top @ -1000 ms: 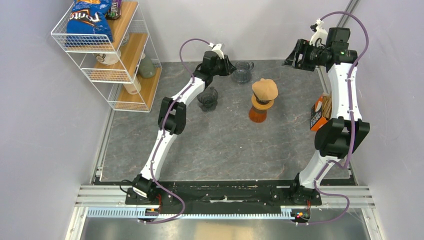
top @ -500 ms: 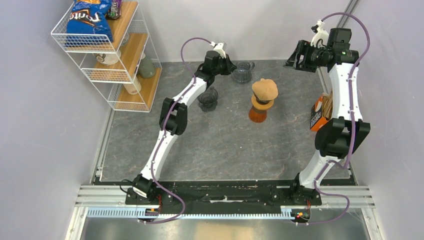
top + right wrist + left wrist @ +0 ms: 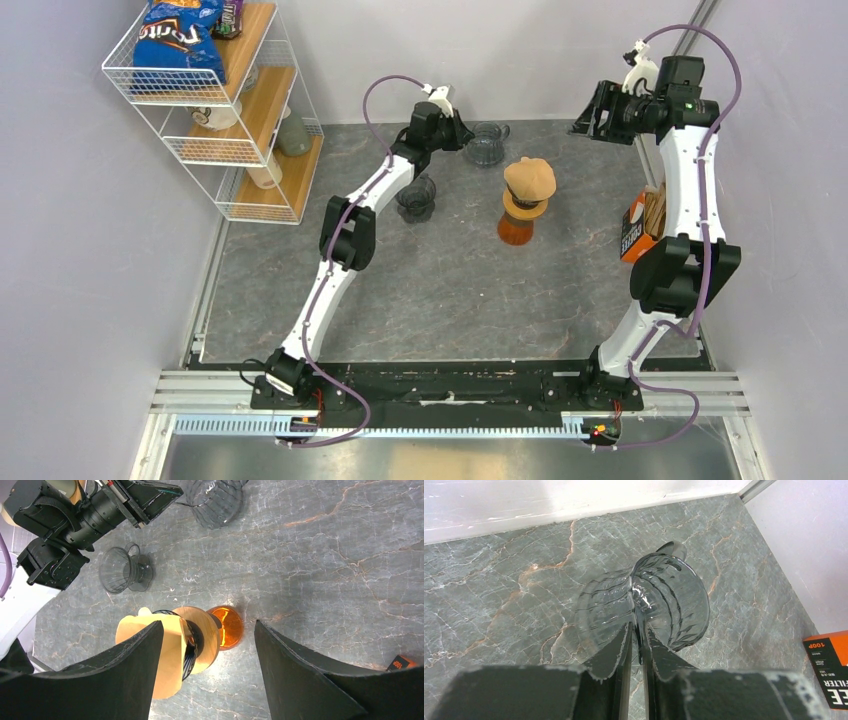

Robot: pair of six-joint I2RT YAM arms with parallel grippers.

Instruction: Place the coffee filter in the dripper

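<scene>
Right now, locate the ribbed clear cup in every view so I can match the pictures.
Top external: ribbed clear cup at the back, near the middle.
Left wrist: centre frame, its wall pinched between the left fingers.
Right wrist: top edge, cut off.
Shared landmark: the orange filter box.

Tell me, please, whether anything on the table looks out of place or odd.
The brown paper filter bulges over the top of the amber jug mid-table like a cap, sitting in a dark ribbed cone. The left hand pinches the wall of the far clear cup. Nothing looks spilled or broken.
</scene>
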